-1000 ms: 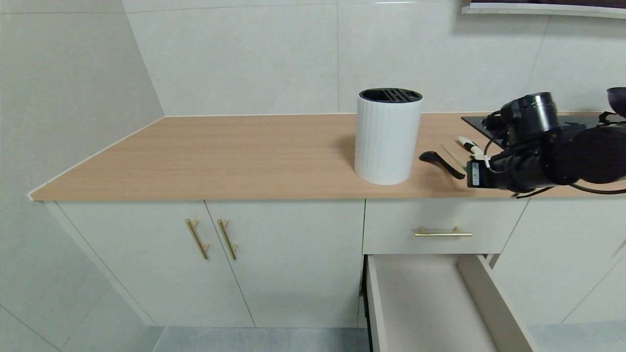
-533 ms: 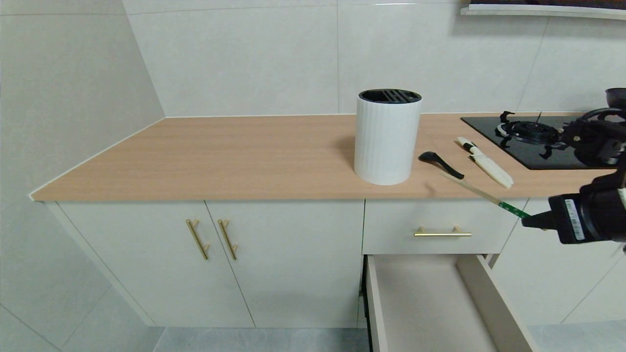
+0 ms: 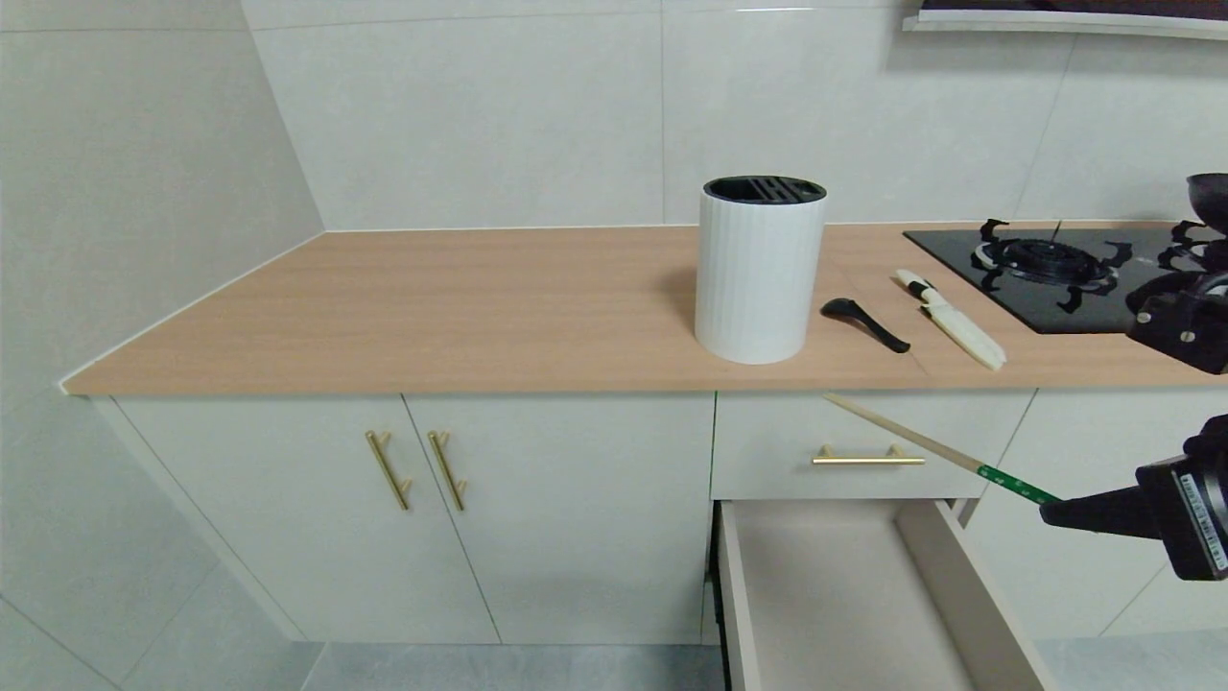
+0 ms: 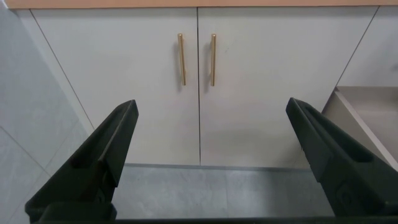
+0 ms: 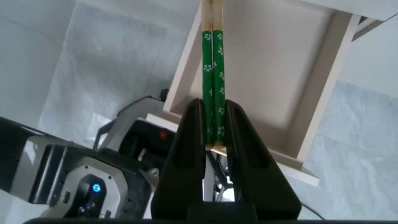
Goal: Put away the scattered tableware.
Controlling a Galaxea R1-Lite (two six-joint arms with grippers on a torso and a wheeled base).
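Observation:
My right gripper (image 3: 1055, 506) is shut on a pair of wooden chopsticks (image 3: 921, 445) with green flowered ends, held in the air in front of the cabinet, above the open lower drawer (image 3: 921, 547). In the right wrist view the chopsticks (image 5: 212, 68) run out from the gripper (image 5: 211, 124) over the drawer (image 5: 323, 81). On the wooden counter (image 3: 432, 307) lie a black spoon (image 3: 863, 322) and a white-sheathed knife (image 3: 952, 319), right of a white ribbed utensil holder (image 3: 758, 269). My left gripper (image 4: 211, 155) hangs open low before the cabinet doors.
A black gas hob (image 3: 1046, 269) sits at the counter's right end. A shut drawer with a gold handle (image 3: 868, 459) is above the open one. Double cabinet doors with gold handles (image 3: 413, 468) stand to the left. Grey floor lies below.
My right arm has lifted the chopsticks off the counter and carried them back toward me, off the counter's edge, to the front of the drawers. The spoon and knife stay put.

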